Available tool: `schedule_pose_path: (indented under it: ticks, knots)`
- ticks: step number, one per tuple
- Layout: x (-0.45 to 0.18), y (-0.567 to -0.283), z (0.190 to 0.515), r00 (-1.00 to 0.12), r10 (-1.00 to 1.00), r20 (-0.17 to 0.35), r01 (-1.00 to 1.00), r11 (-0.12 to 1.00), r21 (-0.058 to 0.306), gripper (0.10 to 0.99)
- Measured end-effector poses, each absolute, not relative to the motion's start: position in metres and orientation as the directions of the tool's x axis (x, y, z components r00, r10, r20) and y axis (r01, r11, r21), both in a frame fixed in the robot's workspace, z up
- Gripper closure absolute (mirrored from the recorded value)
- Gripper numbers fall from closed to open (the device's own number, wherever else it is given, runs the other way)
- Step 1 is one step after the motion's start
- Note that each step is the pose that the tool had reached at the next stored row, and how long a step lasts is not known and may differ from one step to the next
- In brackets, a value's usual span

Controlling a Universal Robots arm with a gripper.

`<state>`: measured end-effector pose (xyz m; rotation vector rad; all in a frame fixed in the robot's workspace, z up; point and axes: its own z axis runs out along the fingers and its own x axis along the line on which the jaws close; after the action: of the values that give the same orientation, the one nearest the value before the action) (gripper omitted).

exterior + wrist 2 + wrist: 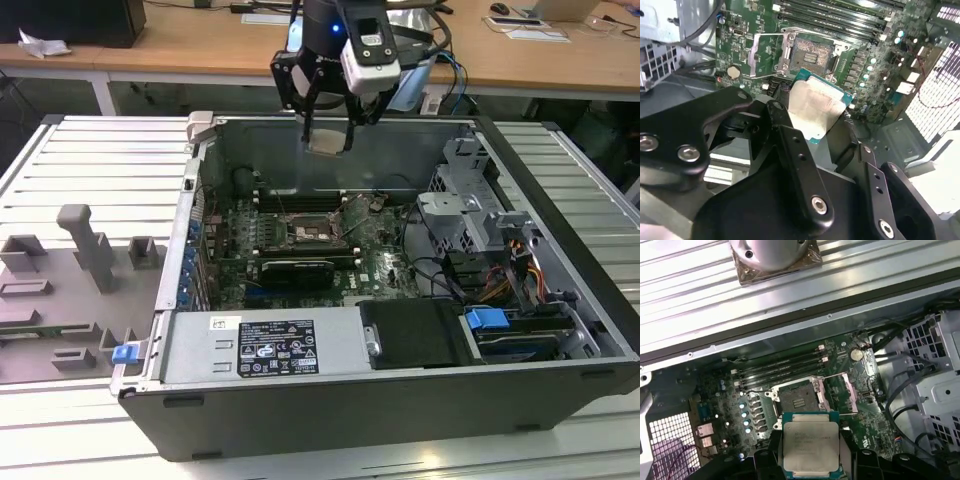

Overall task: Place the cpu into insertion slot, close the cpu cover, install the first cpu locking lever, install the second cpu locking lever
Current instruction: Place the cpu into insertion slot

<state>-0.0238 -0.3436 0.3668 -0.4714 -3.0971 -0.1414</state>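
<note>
My gripper (328, 135) hangs above the open computer case, shut on the cpu (328, 142), a pale silver square chip held by its edges. In both wrist views the cpu (815, 111) (810, 447) sits between the black fingers (786, 134), well above the board. The insertion slot (304, 232) (810, 54) (796, 400) lies below it, bare, with a dark centre on the green motherboard. The cpu cover (762, 55) (839, 392) stands swung open at one side of the slot.
Long black memory slots (300, 200) run behind the socket and a black graphics card (290, 270) lies in front of it. A power supply (265, 345), a drive cage (465, 200) and cables (440, 275) fill the case. Grey fixtures (90, 250) stand at the exterior view's left.
</note>
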Motion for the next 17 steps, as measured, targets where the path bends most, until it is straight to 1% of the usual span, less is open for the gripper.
schedule_pose_path:
  ticks: [17]
  knots:
    - [-0.0238, -0.3436, 0.3648, -0.831, 0.556, 0.019, 0.556, 0.827, 0.088, 0.545]
